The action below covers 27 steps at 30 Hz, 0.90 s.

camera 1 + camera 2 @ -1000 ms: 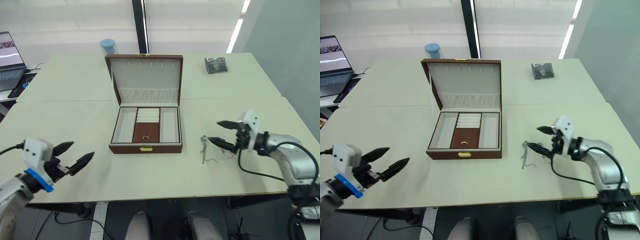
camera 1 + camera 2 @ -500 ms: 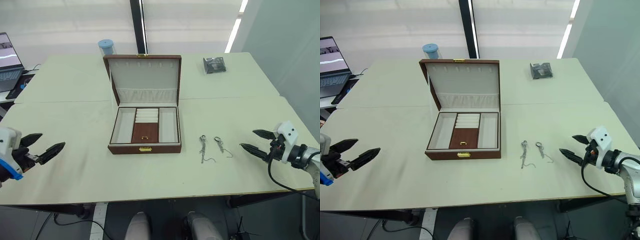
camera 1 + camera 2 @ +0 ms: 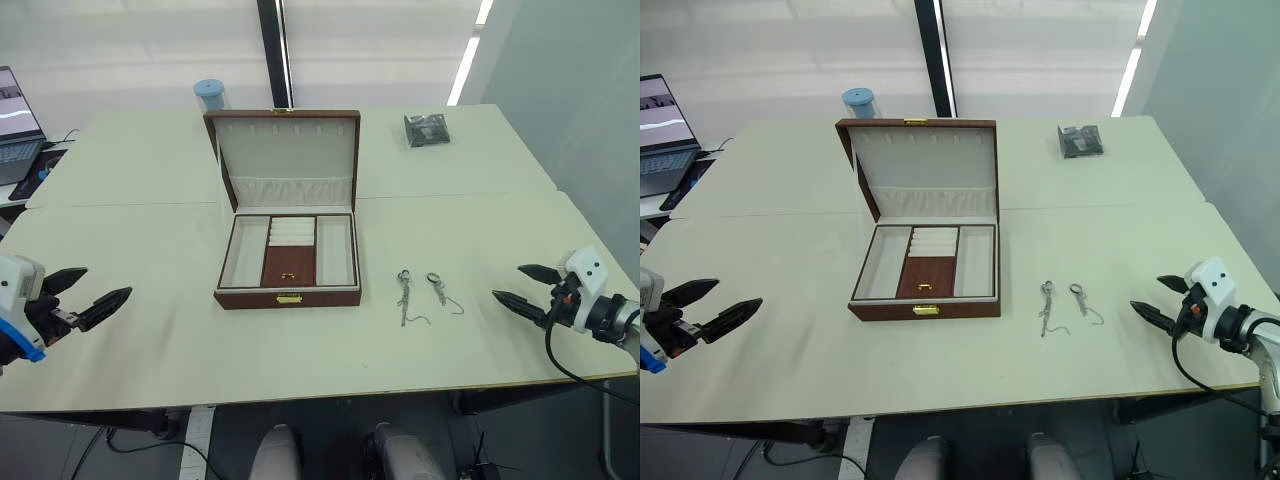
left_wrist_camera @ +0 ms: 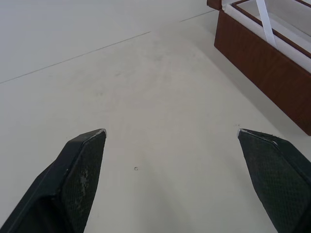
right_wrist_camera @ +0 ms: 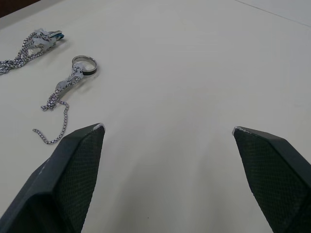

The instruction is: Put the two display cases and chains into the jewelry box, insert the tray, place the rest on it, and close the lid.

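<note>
Resting Open-Jawed at Both Table Edges

Standing mid-table, jewelry box (image 3: 288, 265) has its lid (image 3: 287, 158) raised upright, cream lining facing forward. Tray (image 3: 289, 250) sits inside the box, brown centre panel with gold pull visible. Two chains (image 3: 404, 296) lie on the table (image 3: 150, 240) just right of the box, side by side, apart from each other; one shows a round ring clasp. Left gripper (image 3: 88, 297) hovers at the near left edge, jaws spread, empty. Right gripper (image 3: 519, 286) hovers near the right edge, jaws wide apart, empty, well clear of the chains. Dark shiny packet (image 3: 428, 129) at far right; blue-capped container (image 3: 211, 95) behind the lid.
</note>
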Each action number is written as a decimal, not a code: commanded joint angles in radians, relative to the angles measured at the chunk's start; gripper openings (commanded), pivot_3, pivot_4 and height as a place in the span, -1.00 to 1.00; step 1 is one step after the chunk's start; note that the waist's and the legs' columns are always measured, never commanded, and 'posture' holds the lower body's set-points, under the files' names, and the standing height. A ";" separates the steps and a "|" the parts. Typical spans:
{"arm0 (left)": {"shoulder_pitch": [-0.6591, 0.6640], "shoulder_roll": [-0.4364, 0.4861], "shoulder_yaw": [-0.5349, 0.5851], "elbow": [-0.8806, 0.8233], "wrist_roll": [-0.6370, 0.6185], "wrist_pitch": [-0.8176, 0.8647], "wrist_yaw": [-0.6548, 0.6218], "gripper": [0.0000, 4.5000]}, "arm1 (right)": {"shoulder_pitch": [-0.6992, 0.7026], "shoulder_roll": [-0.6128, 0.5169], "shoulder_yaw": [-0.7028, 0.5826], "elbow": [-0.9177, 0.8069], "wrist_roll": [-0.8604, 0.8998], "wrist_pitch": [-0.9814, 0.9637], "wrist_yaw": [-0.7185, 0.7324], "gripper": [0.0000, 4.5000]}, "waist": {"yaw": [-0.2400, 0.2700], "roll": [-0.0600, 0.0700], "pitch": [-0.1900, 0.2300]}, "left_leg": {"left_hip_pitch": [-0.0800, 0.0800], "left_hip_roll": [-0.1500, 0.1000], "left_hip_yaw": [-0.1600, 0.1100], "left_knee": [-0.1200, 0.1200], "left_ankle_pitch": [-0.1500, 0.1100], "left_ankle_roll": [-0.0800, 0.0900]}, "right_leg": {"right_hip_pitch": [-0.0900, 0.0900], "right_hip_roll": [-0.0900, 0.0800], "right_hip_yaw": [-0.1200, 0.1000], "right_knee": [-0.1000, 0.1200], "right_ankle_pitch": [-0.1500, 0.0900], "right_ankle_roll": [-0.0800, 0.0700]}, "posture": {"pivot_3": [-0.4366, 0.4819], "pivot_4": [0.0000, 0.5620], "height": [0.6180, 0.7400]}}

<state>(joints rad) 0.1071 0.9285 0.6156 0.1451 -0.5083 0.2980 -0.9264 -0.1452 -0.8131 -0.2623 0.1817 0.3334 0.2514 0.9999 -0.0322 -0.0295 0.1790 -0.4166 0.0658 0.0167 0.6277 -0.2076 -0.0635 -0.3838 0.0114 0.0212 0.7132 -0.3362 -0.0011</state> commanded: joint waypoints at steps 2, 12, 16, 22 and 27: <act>-0.007 0.001 0.029 -0.025 0.000 -0.008 0.003 1.00 | -0.012 -0.011 -0.031 -0.018 0.012 -0.009 -0.015 0.99 | 0.000 0.000 0.000 | 0.000 0.000 0.000 0.000 0.000 0.000 | 0.000 0.000 0.000 0.000 0.000 0.000 | -0.05 -0.47 1.00; 0.030 -0.074 -0.025 -0.154 -0.002 -0.019 -0.003 1.00 | 0.009 0.046 -0.057 -0.098 0.081 0.033 -0.060 0.99 | 0.001 0.000 0.000 | 0.000 0.000 0.000 0.000 0.000 0.000 | 0.000 0.000 0.000 0.000 0.000 0.000 | -0.05 -0.47 1.00; 0.058 -0.119 -0.080 -0.255 0.008 -0.057 -0.025 1.00 | 0.044 0.091 -0.058 -0.210 0.138 0.095 -0.087 0.99 | 0.001 0.000 0.000 | 0.000 0.000 0.000 0.000 0.000 0.000 | 0.001 0.000 0.000 0.000 0.000 0.000 | -0.05 -0.47 1.00; 0.098 -0.155 -0.172 -0.403 -0.015 -0.046 -0.058 1.00 | 0.107 0.164 0.018 -0.356 0.114 0.115 -0.161 0.99 | 0.000 0.000 0.000 | 0.000 0.000 -0.001 0.000 0.000 0.000 | 0.001 0.000 0.000 0.000 0.000 0.000 | -0.05 -0.47 1.00; 0.096 -0.189 -0.283 -0.504 -0.004 -0.059 -0.065 1.00 | 0.117 0.241 0.095 -0.404 0.063 0.129 -0.268 0.99 | 0.001 0.000 -0.001 | 0.000 -0.001 -0.001 0.001 0.000 0.000 | 0.002 0.000 0.000 0.000 0.000 0.000 | -0.05 -0.47 1.00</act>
<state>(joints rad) 0.2102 0.7444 0.3525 -0.3150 -0.5088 0.2557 -0.9896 -0.0252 -0.5782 -0.1692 -0.1834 0.4071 0.3747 0.7677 -0.0309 -0.0299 0.1785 -0.4161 0.0651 0.0155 0.6285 -0.2075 -0.0638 -0.3817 0.0116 0.0211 0.7134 -0.3361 -0.0010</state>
